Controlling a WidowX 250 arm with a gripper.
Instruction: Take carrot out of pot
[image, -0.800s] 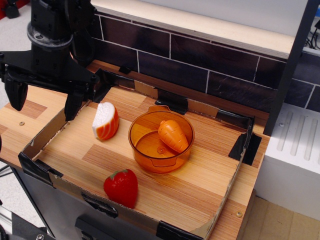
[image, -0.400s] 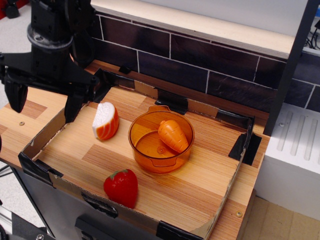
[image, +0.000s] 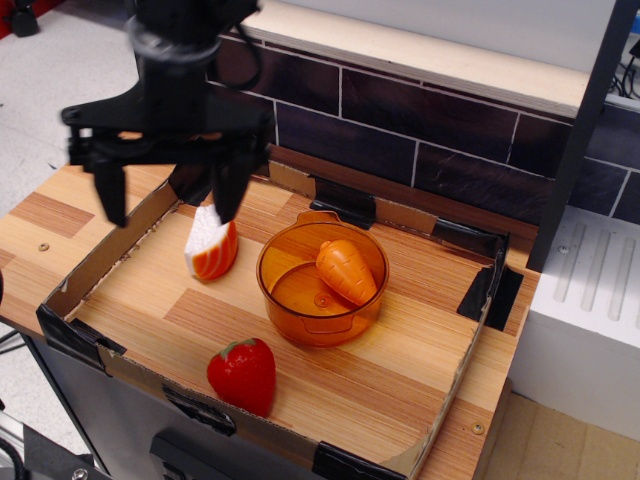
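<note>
The small orange toy carrot (image: 346, 271) lies tilted inside the round translucent orange pot (image: 300, 312), leaning against its right rim. The pot stands in the middle of the wooden tray. My black gripper (image: 167, 202) hangs open above the tray's back left corner, left of the pot and well apart from it. One fingertip (image: 224, 203) hangs just above the orange-and-white wedge slice (image: 211, 245). The gripper holds nothing.
A red strawberry (image: 243, 374) lies near the tray's front edge. The tray has low cardboard walls (image: 92, 272) taped with black at the corners. A dark tiled wall (image: 400, 130) runs behind, and a white box (image: 585, 320) stands to the right.
My gripper has moved right, from beyond the tray's left edge to above its back left corner, over the wedge slice. The carrot, pot and other toys have not moved.
</note>
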